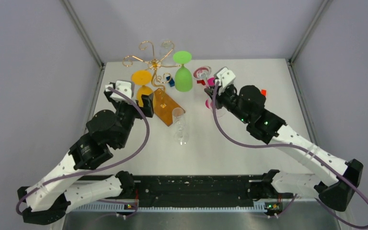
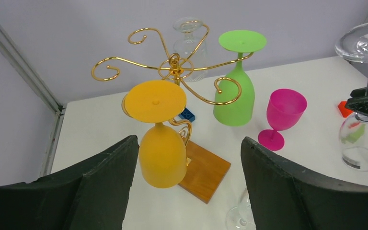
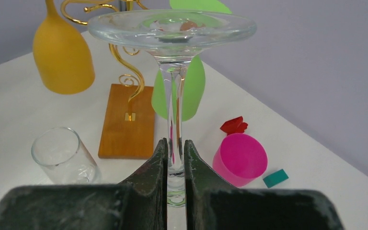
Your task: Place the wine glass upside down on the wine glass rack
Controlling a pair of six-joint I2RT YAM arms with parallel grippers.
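right gripper (image 3: 175,149): clenched on the thin stem of a clear wine glass (image 3: 172,28), one black finger on each side of it.
held glass: upside down, round foot uppermost, bowl hanging below the fingers; to the right of the rack and apart from its arms.
rack: gold wire wine glass rack (image 2: 174,72), curled scroll arms branching from a central stem, on a flat rectangular orange-brown wooden base (image 2: 206,175); stands on the white table (image 1: 249,153).
left gripper (image 2: 189,143): released, jaws standing wide, at the rack's front left.
orange glass: opaque orange wine glass (image 2: 162,158), upside down on a front arm of the rack; the left wrist view shows it between the two fingers, and contact with the nearer one cannot be told.
green glass: opaque green wine glass (image 2: 235,100), upside down on the rack's right arm.
back glass: second clear glass (image 2: 189,45), upside down on the rack's far side.
pink goblet (image 2: 285,110): upright on the table right of the rack, between green glass and held glass.
other glass: third clear glass (image 1: 179,125), upright just off the near end of the rack's base.
blocks: small blue block (image 2: 188,114) behind the rack's base; red block (image 3: 234,125) and teal block (image 3: 275,178) right of the rack, near the pink goblet.
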